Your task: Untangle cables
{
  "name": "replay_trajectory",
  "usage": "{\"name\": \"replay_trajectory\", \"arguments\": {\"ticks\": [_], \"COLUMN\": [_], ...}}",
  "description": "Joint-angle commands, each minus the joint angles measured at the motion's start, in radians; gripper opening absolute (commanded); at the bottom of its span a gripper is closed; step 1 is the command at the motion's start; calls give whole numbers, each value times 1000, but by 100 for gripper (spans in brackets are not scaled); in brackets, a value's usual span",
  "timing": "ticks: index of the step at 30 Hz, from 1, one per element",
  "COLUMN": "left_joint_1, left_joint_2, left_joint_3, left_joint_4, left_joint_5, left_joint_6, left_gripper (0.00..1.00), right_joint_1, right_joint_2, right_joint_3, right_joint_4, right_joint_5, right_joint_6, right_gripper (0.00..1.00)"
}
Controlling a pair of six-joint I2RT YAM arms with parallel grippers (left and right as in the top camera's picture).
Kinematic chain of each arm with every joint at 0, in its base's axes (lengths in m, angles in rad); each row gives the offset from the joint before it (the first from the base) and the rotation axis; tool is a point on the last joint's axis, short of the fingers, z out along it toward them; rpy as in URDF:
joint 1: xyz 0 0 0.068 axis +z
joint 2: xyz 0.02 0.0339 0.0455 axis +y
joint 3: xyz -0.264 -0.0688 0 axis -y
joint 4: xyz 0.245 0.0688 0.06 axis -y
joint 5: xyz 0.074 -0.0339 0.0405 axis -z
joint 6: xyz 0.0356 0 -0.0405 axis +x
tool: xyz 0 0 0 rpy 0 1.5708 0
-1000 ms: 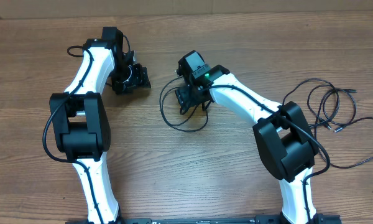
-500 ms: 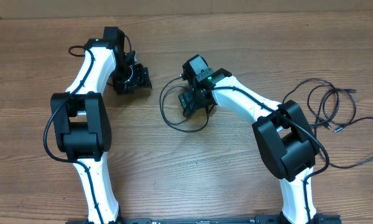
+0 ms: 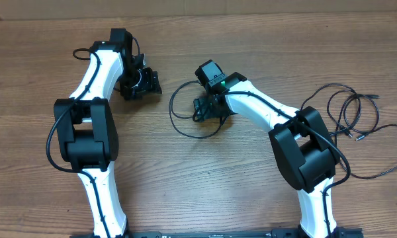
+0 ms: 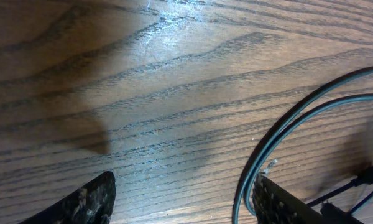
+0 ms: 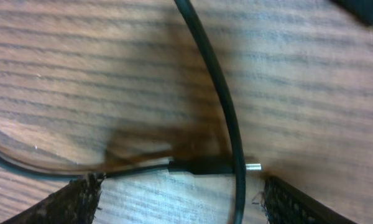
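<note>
**Both grippers open and empty, one cable lying between the right fingers**

The right gripper [image 5: 181,182] hangs low over the table [image 3: 251,39] with its jaws spread wide and nothing clamped in them. Its two dark fingers [image 5: 68,202] sit at the lower corners of the wrist view. Between them, nearer the right-hand finger in that view, a thin black cable [image 5: 219,93] lies on the wood and runs away from the fingertips. Neither pad touches it. Just ahead of the fingertips a second strand crosses under or over the first, which one I cannot tell. It ends in a small plug [image 5: 205,167] whose metal tip points toward the right-hand finger. In the overhead view these strands belong to a loose cable loop [image 3: 171,110], which curves out from under the right gripper toward the left arm.

The left gripper [image 4: 183,186] is also spread wide, with only bare wood between its fingers [image 4: 87,199]. Two dark cords [image 4: 273,130] come down close beside its right-hand finger and arc away ahead of it. I cannot tell whether they are part of the loop.

Farthest from both grippers, out past the right arm's elbow, more cables [image 3: 337,85] lie in open, overlapping curls on the table, their small plug ends pointing outward.
</note>
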Motion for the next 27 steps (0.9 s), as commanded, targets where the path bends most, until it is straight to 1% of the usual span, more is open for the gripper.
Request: {"name": "replay_trajectory", "arguments": {"ticks": [1, 4, 9, 12, 13, 15, 17, 18, 19, 20, 21, 24, 27], "left_joint_1": [-10, -10, -10, -10, -10, -10, -10, -10, -10, -10, -10, -10, -10], "left_joint_2": [10, 10, 10, 10, 10, 10, 10, 10, 10, 10, 10, 10, 10], "left_joint_3": [-10, -9, -9, -10, -10, -10, -10, -10, -10, -10, -10, -10, -9], "left_joint_4": [1, 1, 0, 0, 0, 0, 0, 0, 0, 0, 0, 0, 0], "left_joint_5": [12, 11, 12, 12, 12, 12, 12, 12, 12, 12, 12, 12, 12], "left_joint_6": [22, 22, 22, 22, 22, 22, 22, 22, 22, 22, 22, 22, 22], "left_gripper": [70, 70, 70, 70, 70, 70, 70, 71, 71, 71, 71, 71, 71], "right_joint_1": [-6, -6, 3, 9, 11, 16, 19, 19, 19, 21, 22, 27, 37], "right_joint_2": [8, 8, 8, 8, 8, 8, 8, 8, 8, 8, 8, 8, 8], "right_joint_3": [39, 39, 27, 11, 10, 7, 7, 7, 6, 2, -5, -29, -70], "right_joint_4": [-26, -66, -55, -12, 7, 48, 61, 60, 56, 56, 55, 41, 97], "right_joint_5": [6, 7, 34, 76, 60, 14, 4, 8, 15, 25, 38, 56, 45], "right_joint_6": [154, 254, 394, 443, 442, 443, 484, 509, 534, 551, 571, 611, 673], "right_gripper": [81, 78, 67, 66, 68, 78, 79, 82, 87, 97, 100, 100, 100]}}
